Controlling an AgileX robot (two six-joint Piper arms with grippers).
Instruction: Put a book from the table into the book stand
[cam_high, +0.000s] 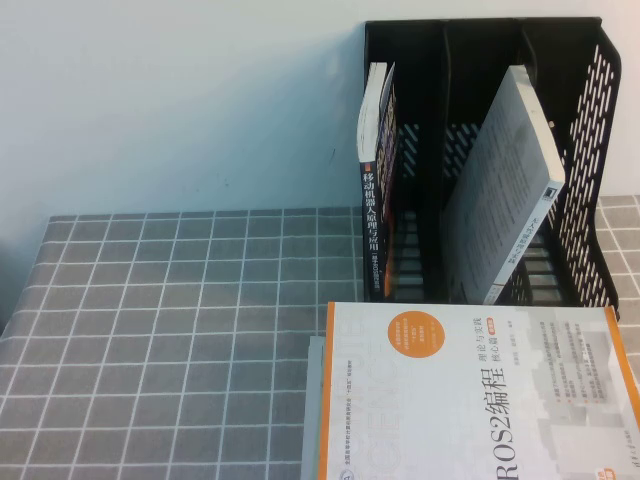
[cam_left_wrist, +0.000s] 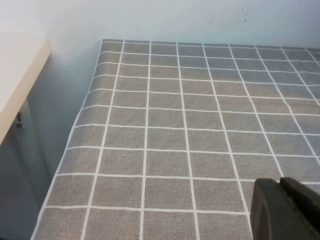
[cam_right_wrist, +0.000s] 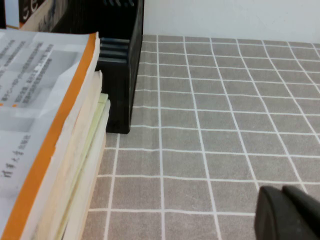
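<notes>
Book stack (cam_high: 480, 395): near right on surface (cam_high: 180, 330), before book stand (cam_high: 580, 150).
Left gripper (cam_left_wrist: 286, 210): over bare surface, opening: cannot tell.
Right gripper (cam_right_wrist: 289, 214): beside stack, opening: cannot tell.

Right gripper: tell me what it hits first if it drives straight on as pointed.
Probably only the checked tablecloth. The right gripper points past the book stack and black book stand; depth is unclear.

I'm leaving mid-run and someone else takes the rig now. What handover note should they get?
Left tool: parked over bare grey checked tablecloth, holding nothing.
Right tool: low over the cloth beside the book stack, holding nothing.
Black mesh book stand at the back holds a dark upright book and a leaning white book.
White-and-orange book tops the stack before the stand.
Left: grasp it and slot it in.
</notes>
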